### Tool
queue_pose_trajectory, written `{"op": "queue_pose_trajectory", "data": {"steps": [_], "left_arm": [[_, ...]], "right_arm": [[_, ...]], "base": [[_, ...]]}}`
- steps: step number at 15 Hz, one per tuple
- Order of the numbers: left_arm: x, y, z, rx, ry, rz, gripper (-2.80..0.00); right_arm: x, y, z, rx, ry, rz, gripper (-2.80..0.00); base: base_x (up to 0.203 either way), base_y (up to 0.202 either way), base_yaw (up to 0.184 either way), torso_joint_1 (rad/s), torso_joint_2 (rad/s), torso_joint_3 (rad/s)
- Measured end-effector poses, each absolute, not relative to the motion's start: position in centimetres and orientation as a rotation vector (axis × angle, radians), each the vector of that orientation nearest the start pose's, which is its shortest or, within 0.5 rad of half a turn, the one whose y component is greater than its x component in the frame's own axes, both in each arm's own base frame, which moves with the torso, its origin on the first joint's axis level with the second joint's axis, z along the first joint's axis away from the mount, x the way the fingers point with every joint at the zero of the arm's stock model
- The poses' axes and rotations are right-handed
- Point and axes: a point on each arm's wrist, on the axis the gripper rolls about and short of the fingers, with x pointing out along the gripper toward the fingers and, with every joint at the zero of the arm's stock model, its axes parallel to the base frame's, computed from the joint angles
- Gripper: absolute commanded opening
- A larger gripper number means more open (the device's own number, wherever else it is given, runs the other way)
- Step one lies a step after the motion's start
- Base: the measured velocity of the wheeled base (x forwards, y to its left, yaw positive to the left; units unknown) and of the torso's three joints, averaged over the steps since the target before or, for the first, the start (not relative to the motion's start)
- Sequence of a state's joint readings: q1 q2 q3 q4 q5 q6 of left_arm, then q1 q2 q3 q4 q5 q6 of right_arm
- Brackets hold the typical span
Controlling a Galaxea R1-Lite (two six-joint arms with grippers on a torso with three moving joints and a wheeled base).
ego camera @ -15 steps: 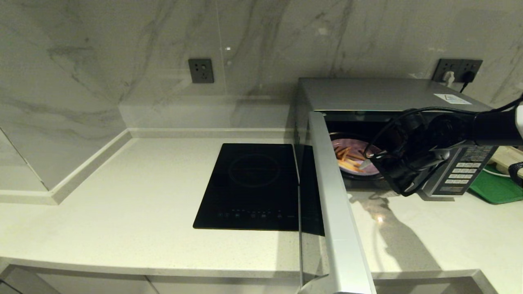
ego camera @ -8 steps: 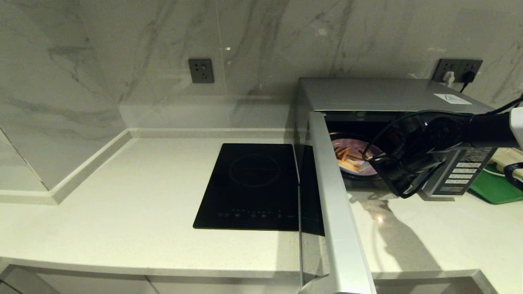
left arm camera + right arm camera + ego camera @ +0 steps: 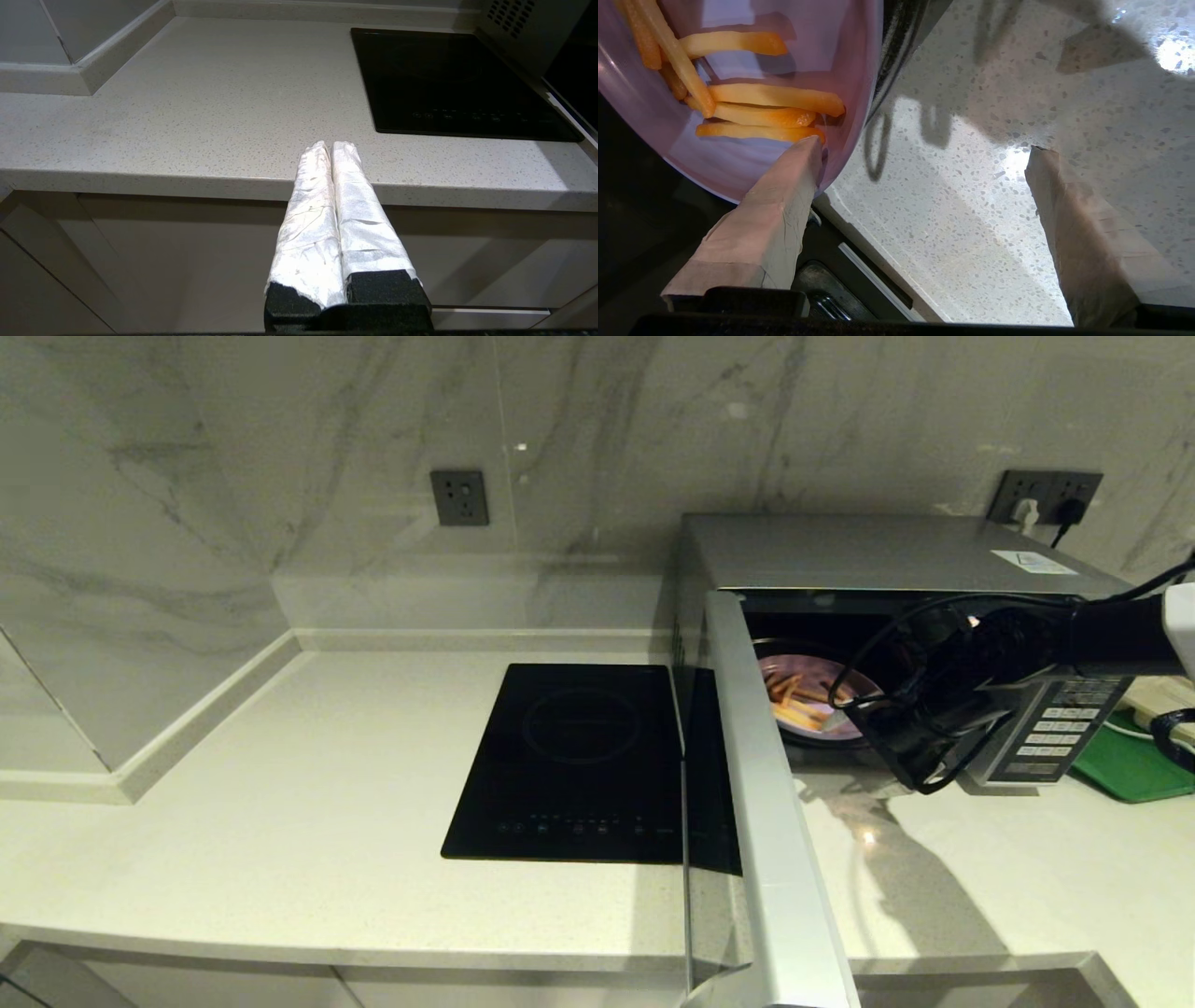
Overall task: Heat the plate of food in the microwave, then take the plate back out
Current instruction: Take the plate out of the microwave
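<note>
Over the last second the right arm has shifted only very slightly at the mouth of the microwave, so that a little more of the plate of food shows past it than before; nothing else in the room has shifted. The plate sits inside the oven, on the dark glass turntable, with its near edge close to the front sill, and the door stands swung wide open toward the room. The right pincer has its two taped fingers spread wide apart and holds nothing: one finger lies over the near rim of the plate, its tip just by the closest fries, while the other hangs out over the speckled desk in front of the oven. Whether that first finger actually touches the rim or only hovers above it I cannot quite tell from here. I would judge this to be either the moment just after setting the plate in or the lining-up before lifting it out; with the door open, heating cannot be running now. The left pincer is parked in the air just out past the front edge of the desk, left of the black hob, its fingers pressed together and empty. A green tray lies right of the microwave.
</note>
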State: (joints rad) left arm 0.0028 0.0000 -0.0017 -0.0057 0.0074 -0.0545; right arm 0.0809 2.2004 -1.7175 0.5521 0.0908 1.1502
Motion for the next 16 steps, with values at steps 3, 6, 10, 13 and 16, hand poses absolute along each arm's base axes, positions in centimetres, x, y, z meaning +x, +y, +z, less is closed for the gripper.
{"op": "queue_pose_trajectory", "data": {"steps": [3, 6, 10, 13, 16], "left_arm": [[-2.29, 0.01, 7.65, -0.054, -0.008, 0.010, -2.80], [-2.29, 0.01, 7.65, -0.054, -0.008, 0.010, -2.80], [-2.29, 0.01, 7.65, -0.055, -0.008, 0.010, -2.80], [-2.29, 0.01, 7.65, -0.054, -0.008, 0.010, -2.80], [-2.29, 0.01, 7.65, -0.055, -0.008, 0.010, -2.80]], "right_arm": [[41.53, 3.56, 13.78, 1.038, 1.013, -0.464, 0.00], [41.42, 3.55, 14.00, 1.037, 1.009, -0.464, 0.00], [41.29, 3.49, 14.12, 1.034, 1.003, -0.471, 0.00], [41.35, 3.39, 13.88, 1.008, 0.976, -0.515, 0.00], [41.49, 3.35, 13.55, 1.007, 0.981, -0.521, 0.00]], "base": [[0.000, 0.000, 0.000, 0.000, 0.00, 0.000], [0.000, 0.000, 0.000, 0.000, 0.00, 0.000], [0.000, 0.000, 0.000, 0.000, 0.00, 0.000], [0.000, 0.000, 0.000, 0.000, 0.00, 0.000], [0.000, 0.000, 0.000, 0.000, 0.00, 0.000]]}}
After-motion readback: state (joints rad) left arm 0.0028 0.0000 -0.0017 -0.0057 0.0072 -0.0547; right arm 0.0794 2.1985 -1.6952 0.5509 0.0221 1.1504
